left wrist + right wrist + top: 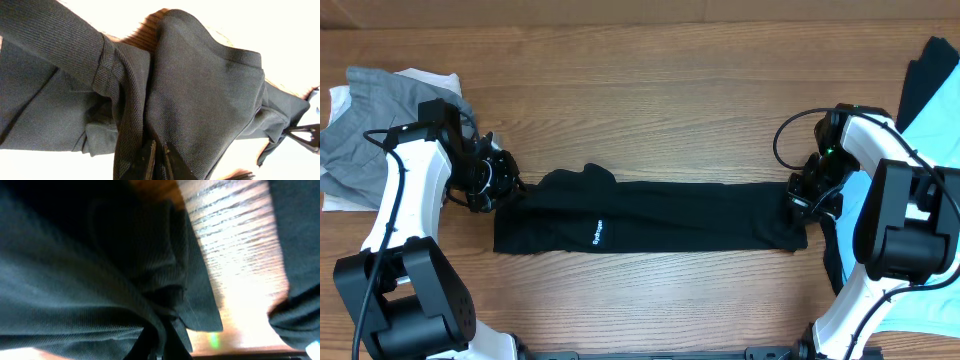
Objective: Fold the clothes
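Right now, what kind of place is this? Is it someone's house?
Probably a robot test bench, not a house: the left gripper and right gripper of two arms pinch a black T-shirt over a wooden table, with a heap of clothes lying at the edge.

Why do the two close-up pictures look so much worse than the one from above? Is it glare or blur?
Overhead: even light and sharp, the black T-shirt clear down to its white logo. Left wrist: the cloth weave is crisp, but most of the table behind it is blown out to white. Right wrist: the cloth is too near, soft and dark, with glare streaking the wood.
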Controlling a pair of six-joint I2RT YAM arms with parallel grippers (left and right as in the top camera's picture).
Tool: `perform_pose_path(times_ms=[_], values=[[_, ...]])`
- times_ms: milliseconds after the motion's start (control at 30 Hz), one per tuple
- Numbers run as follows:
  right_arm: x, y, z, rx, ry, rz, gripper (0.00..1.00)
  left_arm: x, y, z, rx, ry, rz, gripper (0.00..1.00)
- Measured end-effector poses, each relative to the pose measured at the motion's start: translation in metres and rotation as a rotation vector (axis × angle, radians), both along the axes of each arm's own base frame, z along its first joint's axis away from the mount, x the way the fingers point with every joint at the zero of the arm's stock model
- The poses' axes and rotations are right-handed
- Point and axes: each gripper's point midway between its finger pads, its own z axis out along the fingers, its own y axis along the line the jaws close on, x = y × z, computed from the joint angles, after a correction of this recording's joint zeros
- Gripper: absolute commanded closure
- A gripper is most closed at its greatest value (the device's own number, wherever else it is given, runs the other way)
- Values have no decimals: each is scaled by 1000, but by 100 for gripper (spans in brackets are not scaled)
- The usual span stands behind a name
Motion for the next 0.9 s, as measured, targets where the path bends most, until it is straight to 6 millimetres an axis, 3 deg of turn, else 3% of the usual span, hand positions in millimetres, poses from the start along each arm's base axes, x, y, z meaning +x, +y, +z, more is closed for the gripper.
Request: perform_pose_path(times_ms=[100,200,267,633,900], values=[[28,-5,20,-13,-79,0,96,1,0,0,1,-3,0,89],[66,-10,56,-31,-198,-1,96,1,0,0,1,-3,0,89],[74,-12,66,-36,-224,0,96,1,0,0,1,-3,0,88],[49,-21,59,-93,-123,30,93,0,0,0,0,2,0,87],[32,-28,33,-137,-72,39,87,-10,-2,0,-7,39,-7,75]])
